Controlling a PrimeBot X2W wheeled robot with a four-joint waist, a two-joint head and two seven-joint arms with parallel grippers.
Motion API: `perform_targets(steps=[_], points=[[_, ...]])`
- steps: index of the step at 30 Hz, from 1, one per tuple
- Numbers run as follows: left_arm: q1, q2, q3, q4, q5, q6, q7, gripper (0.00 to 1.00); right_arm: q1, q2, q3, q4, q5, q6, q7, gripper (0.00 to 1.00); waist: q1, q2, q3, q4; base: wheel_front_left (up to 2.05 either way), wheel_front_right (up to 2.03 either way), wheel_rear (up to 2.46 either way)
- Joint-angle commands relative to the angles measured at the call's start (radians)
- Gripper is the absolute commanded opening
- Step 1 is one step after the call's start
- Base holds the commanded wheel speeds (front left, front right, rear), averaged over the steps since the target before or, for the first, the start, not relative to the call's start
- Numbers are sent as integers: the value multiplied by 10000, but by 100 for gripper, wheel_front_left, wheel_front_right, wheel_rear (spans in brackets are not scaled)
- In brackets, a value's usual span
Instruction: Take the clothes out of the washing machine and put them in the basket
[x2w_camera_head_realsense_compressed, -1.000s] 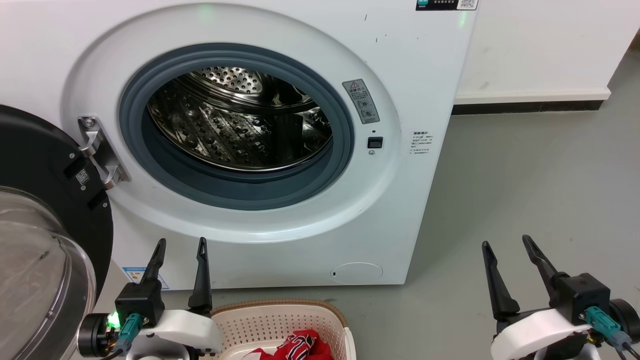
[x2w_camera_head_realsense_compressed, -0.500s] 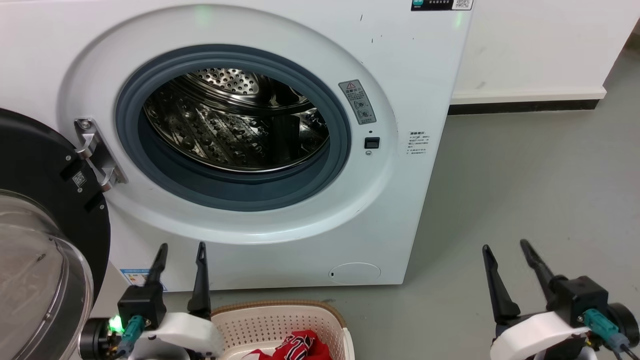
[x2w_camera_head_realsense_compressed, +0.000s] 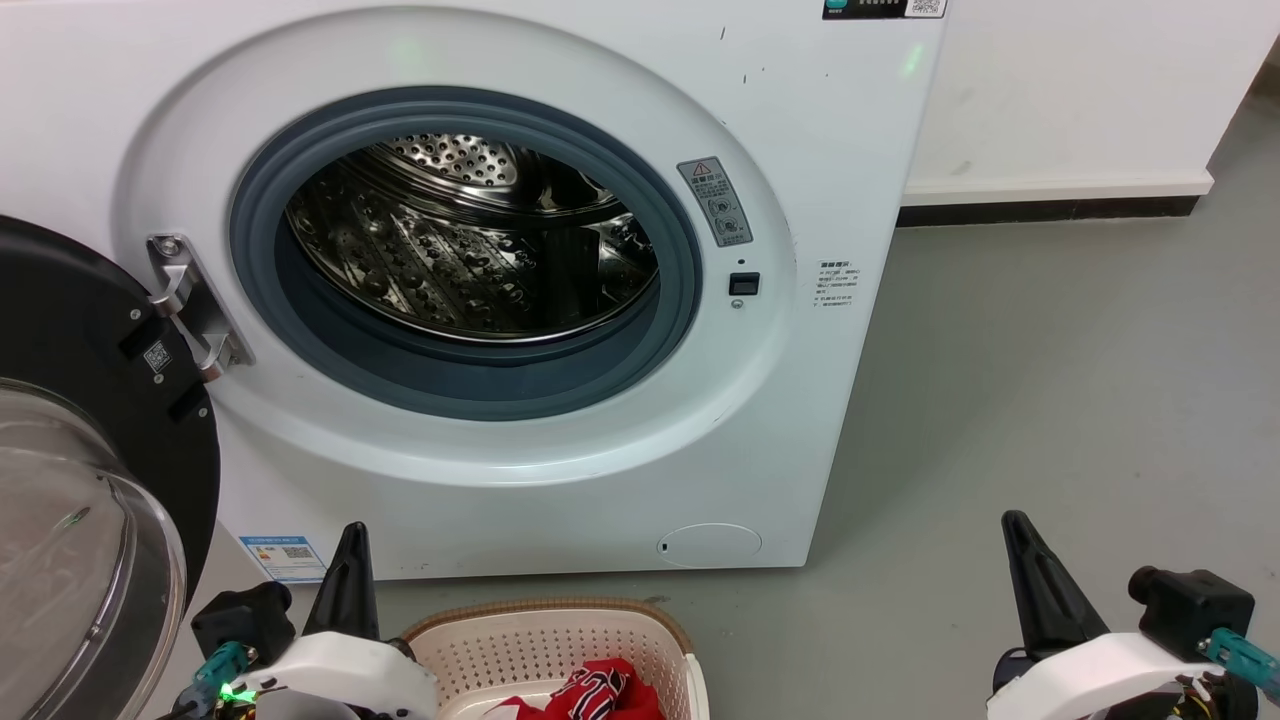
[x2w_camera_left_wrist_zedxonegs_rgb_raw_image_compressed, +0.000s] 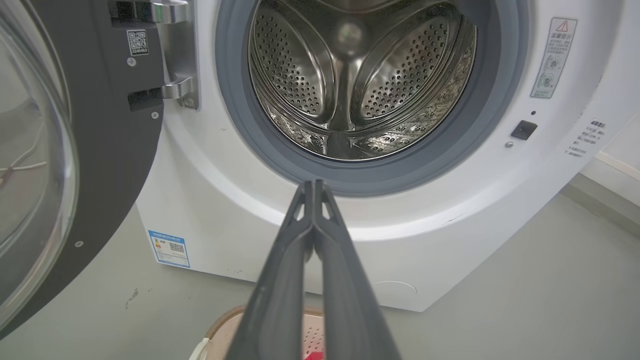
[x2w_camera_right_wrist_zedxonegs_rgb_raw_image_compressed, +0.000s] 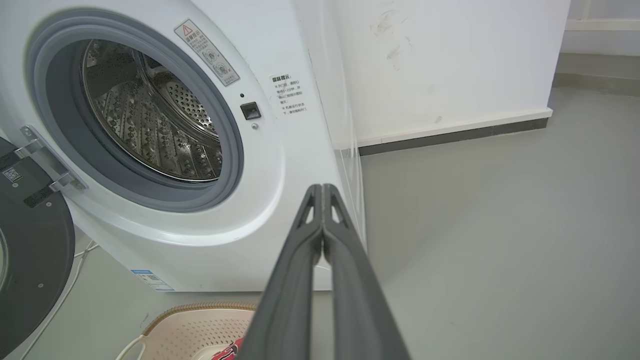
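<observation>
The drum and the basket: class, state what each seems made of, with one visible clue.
Drum: likely polished steel, shiny and reflective with punched holes. Basket: probably matte cream plastic, with regular moulded perforations; its brown rim looks woven, possibly imitation.

No wording is legible; a red warning triangle (x2w_camera_left_wrist_zedxonegs_rgb_raw_image_compressed: 562, 26) heads the grey label (x2w_camera_left_wrist_zedxonegs_rgb_raw_image_compressed: 552, 65) on the washing machine (x2w_camera_left_wrist_zedxonegs_rgb_raw_image_compressed: 450, 215), up-right of the left gripper (x2w_camera_left_wrist_zedxonegs_rgb_raw_image_compressed: 314, 184).

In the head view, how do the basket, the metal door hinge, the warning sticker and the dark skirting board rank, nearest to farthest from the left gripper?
From the left gripper:
1. Basket, just to its right.
2. Door hinge, up and to the left.
3. Warning sticker, up and to the right.
4. Skirting board, far right, at the wall.
</observation>
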Motion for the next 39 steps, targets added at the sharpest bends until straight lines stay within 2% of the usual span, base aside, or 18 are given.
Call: perform_targets(steps=[1,18,39], points=[[-266,35,74,-190,-376,-35,63,0,-338,-81,-22,-83,425,-1,26,0,0,-1,2,6,0,0,0],[-359,-73,314,-283,-3230,-313,722,0,-671,-192,-120,308,3564,-2,297,0,0,-1,41,79,0,0,0],[-489,-189,602,-324,-6084,-598,1440,0,-983,-247,-285,699,6663,-3,625,0,0,-1,89,170,0,0,0]])
